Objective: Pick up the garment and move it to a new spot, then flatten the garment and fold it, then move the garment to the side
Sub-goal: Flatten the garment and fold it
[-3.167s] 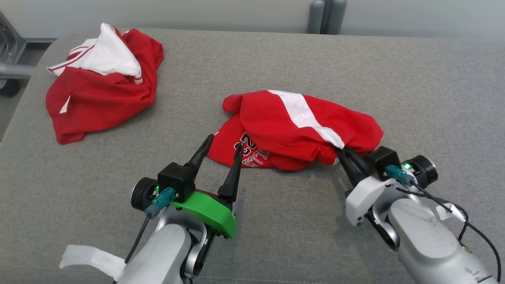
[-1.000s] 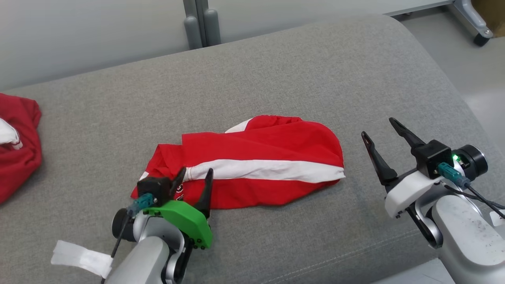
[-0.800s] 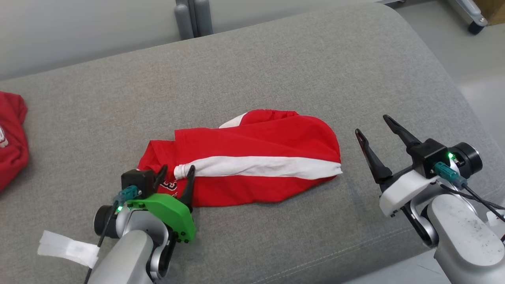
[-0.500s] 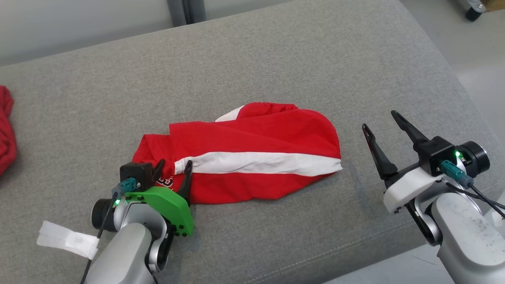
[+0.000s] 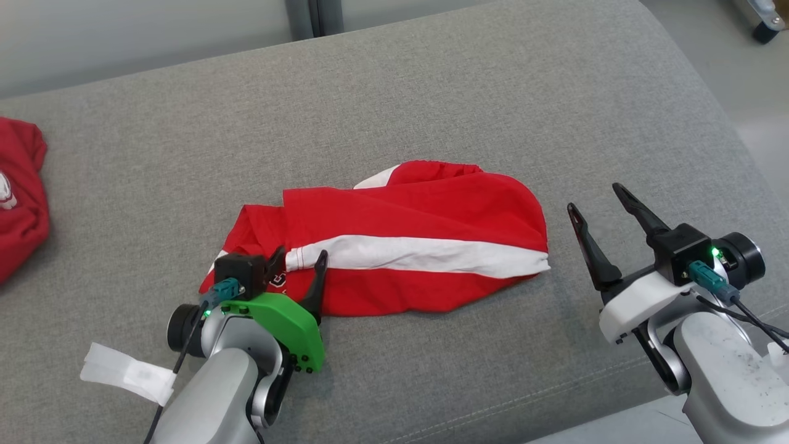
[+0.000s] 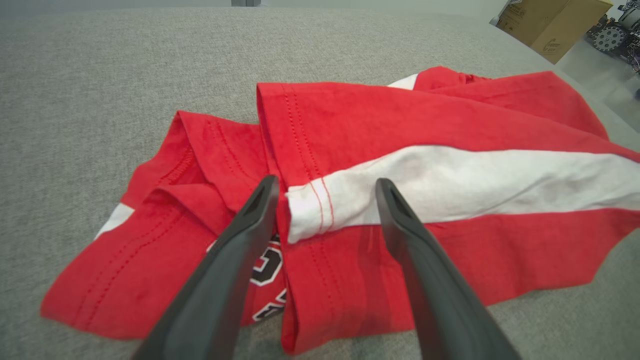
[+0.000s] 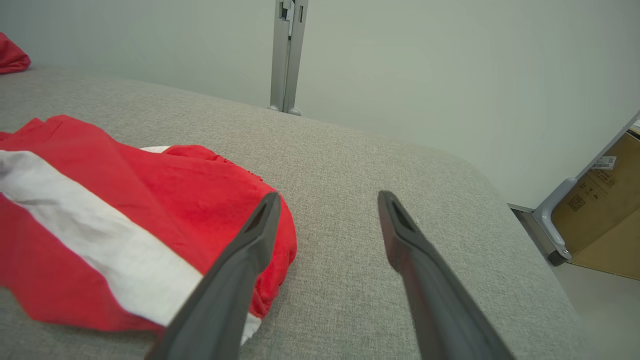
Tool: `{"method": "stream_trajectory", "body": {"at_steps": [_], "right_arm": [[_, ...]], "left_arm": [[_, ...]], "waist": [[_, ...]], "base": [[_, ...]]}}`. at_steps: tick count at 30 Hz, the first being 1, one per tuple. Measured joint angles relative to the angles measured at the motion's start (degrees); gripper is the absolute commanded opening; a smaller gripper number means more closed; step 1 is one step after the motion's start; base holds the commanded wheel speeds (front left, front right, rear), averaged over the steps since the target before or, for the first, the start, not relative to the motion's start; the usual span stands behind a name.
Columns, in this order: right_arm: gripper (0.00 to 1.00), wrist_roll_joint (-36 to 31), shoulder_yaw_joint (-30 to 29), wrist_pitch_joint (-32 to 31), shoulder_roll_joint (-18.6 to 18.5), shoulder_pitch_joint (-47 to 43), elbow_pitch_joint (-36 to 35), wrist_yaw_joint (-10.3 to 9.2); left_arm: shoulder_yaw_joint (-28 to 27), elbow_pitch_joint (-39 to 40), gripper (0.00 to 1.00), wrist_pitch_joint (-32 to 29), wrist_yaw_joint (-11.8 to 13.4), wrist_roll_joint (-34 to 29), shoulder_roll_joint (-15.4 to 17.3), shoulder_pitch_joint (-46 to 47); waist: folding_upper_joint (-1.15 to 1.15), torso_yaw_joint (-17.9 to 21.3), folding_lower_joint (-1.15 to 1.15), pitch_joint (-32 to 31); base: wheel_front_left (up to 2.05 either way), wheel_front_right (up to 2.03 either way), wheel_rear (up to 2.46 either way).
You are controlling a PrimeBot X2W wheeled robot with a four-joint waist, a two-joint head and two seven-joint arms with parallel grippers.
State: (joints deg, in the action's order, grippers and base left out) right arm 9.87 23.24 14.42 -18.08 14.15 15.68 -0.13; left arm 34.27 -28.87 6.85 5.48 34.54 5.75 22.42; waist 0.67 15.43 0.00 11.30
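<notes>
**Set down, not yet flattened**

Across the middle of the grey cushion (image 5: 431, 92), the red garment (image 5: 419, 216): bunched, doubled over itself, lying loose and held by nothing. Judged from that, first move likely done, with flattening, folding and the shift aside all left to do. At the cushion's far left edge, well apart, a second red heap (image 5: 18, 203), cut off by the frame.

Over the garment's left end, the left end effector (image 5: 301, 251), fingers apart, straddling the hemmed end of the white stripe (image 5: 431, 254). Hard to tell whether touching cloth or just above it. Off the garment's right end, near but apart, the right end effector (image 5: 594, 197), fingers likewise spread, clamped on nothing, over bare cushion.

Hard to sort sleeve from hem from collar under the overlapping layers. Black-and-white lettering (image 6: 267, 267) partly buried under a fold and behind the left finger, unreadable. Underside of the garment hidden throughout
</notes>
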Motion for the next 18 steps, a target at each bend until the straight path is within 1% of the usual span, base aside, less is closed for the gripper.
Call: {"method": "stream_trajectory", "body": {"at_steps": [5, 14, 15, 16, 17, 18], "right_arm": [[1.00, 0.00, 0.02, 0.00, 0.14, -0.67, -0.08, 0.01], [1.00, -0.18, 0.04, 0.00, 0.26, -0.67, -0.34, 0.11], [1.00, -0.18, 0.01, 0.00, 0.26, -0.68, -0.34, 0.10], [1.00, -0.18, -0.01, 0.00, 0.26, -0.70, -0.34, 0.10], [1.00, -0.18, -0.04, 0.00, 0.26, -0.71, -0.34, 0.10], [1.00, -0.18, -0.09, 0.00, 0.26, -0.73, -0.34, 0.10]], "left_arm": [[0.74, 0.01, 1.00, -0.02, 0.00, 0.01, -0.58, -0.17], [0.77, -0.22, 1.00, -0.32, 0.02, 0.00, -0.68, -0.20], [0.79, -0.18, 0.81, -0.34, 0.03, 0.00, -0.69, -0.20], [0.82, -0.11, 0.65, -0.35, 0.03, -0.01, -0.70, -0.20], [0.86, -0.07, 0.42, -0.35, 0.03, -0.03, -0.70, -0.20], [0.89, -0.03, 0.29, -0.35, 0.05, -0.16, -0.70, -0.20]], "waist": [[0.00, -0.27, 0.00, -0.17], [0.00, -0.03, 0.00, -0.10], [0.00, 0.02, 0.00, -0.09], [0.00, 0.06, 0.00, -0.08], [0.00, 0.10, 0.00, -0.08], [0.00, 0.13, 0.00, -0.08]], "base": [[0.00, 0.00, 0.00], [0.00, 0.00, 0.00], [0.00, 0.00, 0.00], [0.00, 0.00, 0.00], [0.00, 0.00, 0.00], [0.00, 0.00, 0.00]]}}
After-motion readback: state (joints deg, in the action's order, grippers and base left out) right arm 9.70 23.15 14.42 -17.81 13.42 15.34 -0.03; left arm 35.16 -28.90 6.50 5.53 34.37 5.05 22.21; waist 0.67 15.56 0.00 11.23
